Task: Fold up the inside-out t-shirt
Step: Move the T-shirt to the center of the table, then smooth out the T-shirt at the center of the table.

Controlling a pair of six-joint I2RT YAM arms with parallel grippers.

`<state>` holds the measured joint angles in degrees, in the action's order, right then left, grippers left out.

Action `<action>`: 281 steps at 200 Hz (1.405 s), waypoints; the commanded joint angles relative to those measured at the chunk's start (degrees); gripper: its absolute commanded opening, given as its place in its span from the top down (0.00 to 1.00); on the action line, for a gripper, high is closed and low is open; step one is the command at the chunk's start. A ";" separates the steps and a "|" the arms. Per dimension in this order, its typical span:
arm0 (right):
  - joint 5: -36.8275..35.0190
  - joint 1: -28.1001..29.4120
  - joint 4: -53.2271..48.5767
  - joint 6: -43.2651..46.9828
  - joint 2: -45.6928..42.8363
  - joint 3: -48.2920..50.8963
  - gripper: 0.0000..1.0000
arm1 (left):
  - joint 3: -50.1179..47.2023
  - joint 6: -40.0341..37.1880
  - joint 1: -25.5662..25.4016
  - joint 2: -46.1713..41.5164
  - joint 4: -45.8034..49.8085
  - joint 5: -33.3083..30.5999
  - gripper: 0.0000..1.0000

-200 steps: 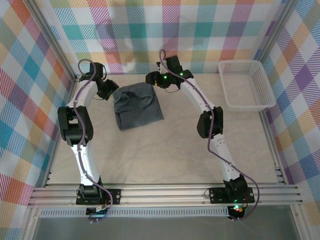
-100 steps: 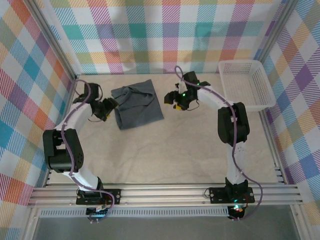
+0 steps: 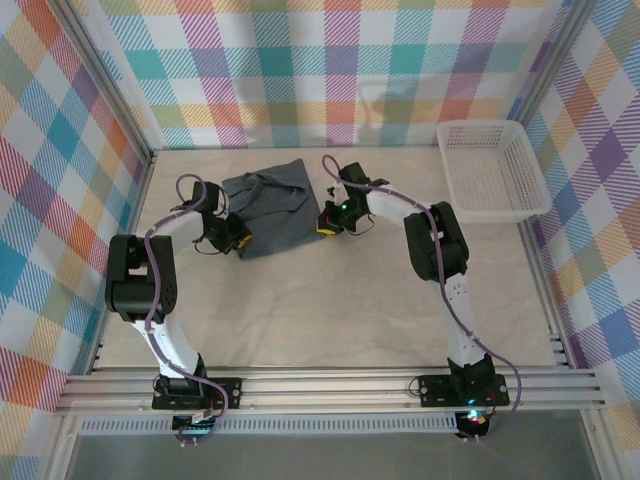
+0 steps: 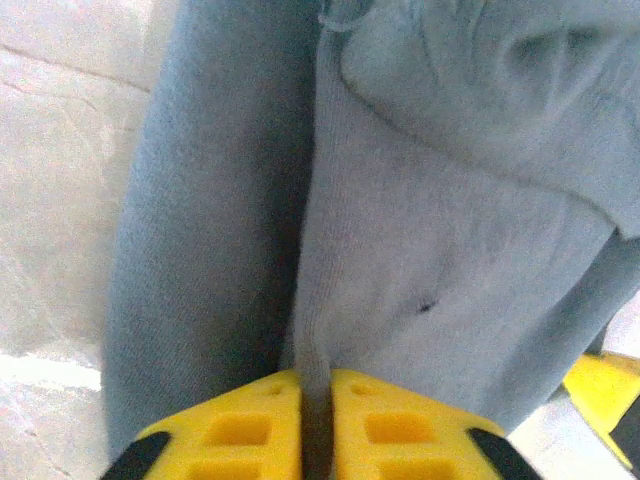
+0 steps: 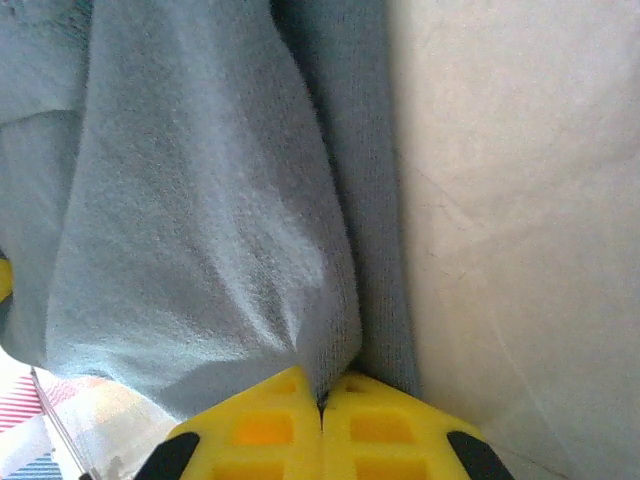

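The inside-out t-shirt [image 3: 272, 205] lies as a folded slate blue-grey bundle at the back middle of the table. My left gripper [image 3: 237, 241] sits at the bundle's near left corner, its yellow fingers [image 4: 235, 425] shut on a ridge of the t-shirt [image 4: 420, 250]. At the near right corner my right gripper [image 3: 327, 224] is low on the cloth. Its yellow fingers [image 5: 400, 425] are pressed together with a fold of the t-shirt [image 5: 190, 210] pinched between them.
A white mesh basket [image 3: 497, 208] stands at the back right, apart from both arms. Beige table cloth [image 3: 320, 310] spreads in front of the bundle. Checked walls close in the left, back and right sides.
Both grippers came in from the sides to the t-shirt's near corners and went from open to shut on the cloth. The bundle itself has hardly moved.
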<state>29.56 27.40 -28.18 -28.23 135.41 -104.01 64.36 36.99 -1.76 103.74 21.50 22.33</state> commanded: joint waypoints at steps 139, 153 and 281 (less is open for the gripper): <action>-6.00 2.49 2.90 -4.97 -48.04 47.60 0.40 | -25.33 11.68 -22.85 -35.20 9.52 -6.66 0.43; -4.21 2.62 5.87 -6.98 -43.92 45.77 0.40 | -24.02 11.18 -22.77 -32.99 8.98 -7.55 0.35; -1.70 3.89 9.20 -8.85 -29.68 33.71 0.93 | -15.54 5.69 -17.76 -23.19 7.67 -13.60 0.74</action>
<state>26.20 30.85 -18.44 -36.62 107.31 -68.95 47.88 43.94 -21.41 81.01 28.38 9.26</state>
